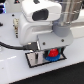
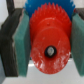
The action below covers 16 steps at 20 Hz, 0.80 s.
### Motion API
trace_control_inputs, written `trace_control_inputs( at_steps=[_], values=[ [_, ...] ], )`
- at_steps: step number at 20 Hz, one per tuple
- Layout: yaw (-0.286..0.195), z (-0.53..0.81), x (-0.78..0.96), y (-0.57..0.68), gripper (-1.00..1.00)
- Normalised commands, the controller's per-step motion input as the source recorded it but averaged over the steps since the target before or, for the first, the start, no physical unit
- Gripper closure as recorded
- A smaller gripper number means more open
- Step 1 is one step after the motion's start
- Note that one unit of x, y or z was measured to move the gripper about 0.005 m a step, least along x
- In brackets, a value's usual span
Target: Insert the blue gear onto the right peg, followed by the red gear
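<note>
In the wrist view the red gear [image 2: 49, 37] sits between my gripper's [image 2: 49, 47] two green pads [image 2: 22, 42], which press on its toothed rim from both sides. The blue gear [image 2: 40, 7] lies under it and shows only as a toothed edge. A dark hole with a pale spot marks the red gear's centre [image 2: 50, 50]; the right peg itself is hidden. In the exterior view the gripper [image 1: 48, 50] is low over the grey black-rimmed plate [image 1: 33, 60], with the red gear [image 1: 52, 54] on the blue gear [image 1: 50, 59] at the plate's end toward the exterior view's right.
The plate lies on a white table [image 1: 15, 72]. A black cable [image 1: 9, 44] runs in from the exterior view's left. The white arm body [image 1: 40, 20] fills the upper part of the exterior view.
</note>
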Motion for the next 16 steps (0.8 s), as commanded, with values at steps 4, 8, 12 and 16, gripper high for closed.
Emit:
trace_control_inputs(
  at_steps=[4, 8, 12, 16],
  values=[
    [0.000, 0.10, 0.05, 0.09, -1.00],
    [0.000, 0.51, 0.01, 0.11, -1.00],
    [0.000, 0.72, 0.00, 0.18, -1.00],
    [0.000, 0.31, 0.01, 0.06, -1.00]
  ],
)
